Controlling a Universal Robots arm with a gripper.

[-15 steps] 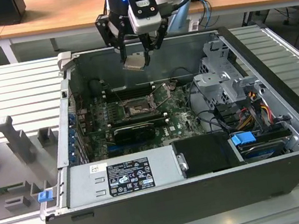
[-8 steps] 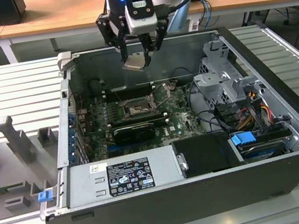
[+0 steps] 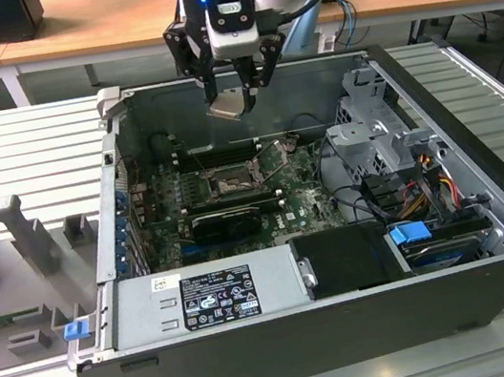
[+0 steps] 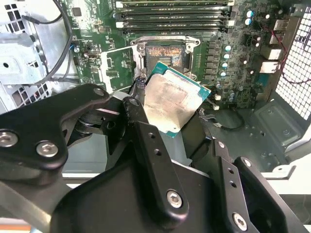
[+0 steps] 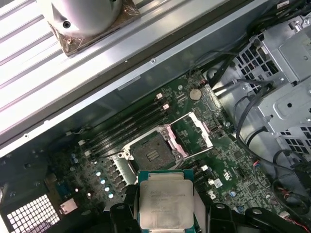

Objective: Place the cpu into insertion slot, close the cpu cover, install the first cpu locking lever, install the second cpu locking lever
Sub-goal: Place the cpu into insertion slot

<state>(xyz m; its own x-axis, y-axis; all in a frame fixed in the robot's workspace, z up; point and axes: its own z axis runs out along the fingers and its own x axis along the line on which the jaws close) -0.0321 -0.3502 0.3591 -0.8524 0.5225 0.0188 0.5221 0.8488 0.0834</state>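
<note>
My gripper (image 3: 234, 102) hangs above the open computer case, shut on the cpu (image 3: 226, 107), which tilts between the fingers. In both wrist views the cpu (image 4: 174, 99) (image 5: 165, 199) shows its dull silver top with a green rim. Below it lies the insertion slot (image 3: 230, 185) (image 4: 165, 55) (image 5: 151, 151), its dark pin field uncovered. The cpu cover (image 4: 115, 65) (image 5: 193, 132) stands swung open beside the slot. A thin locking lever (image 3: 273, 158) sticks up by the socket.
Long black memory slots (image 3: 215, 155) lie just behind the socket and a black graphics card (image 3: 227, 222) in front. A metal drive cage (image 3: 380, 133) with cables fills the exterior view's right. The power supply (image 3: 207, 296) sits along the case's near wall.
</note>
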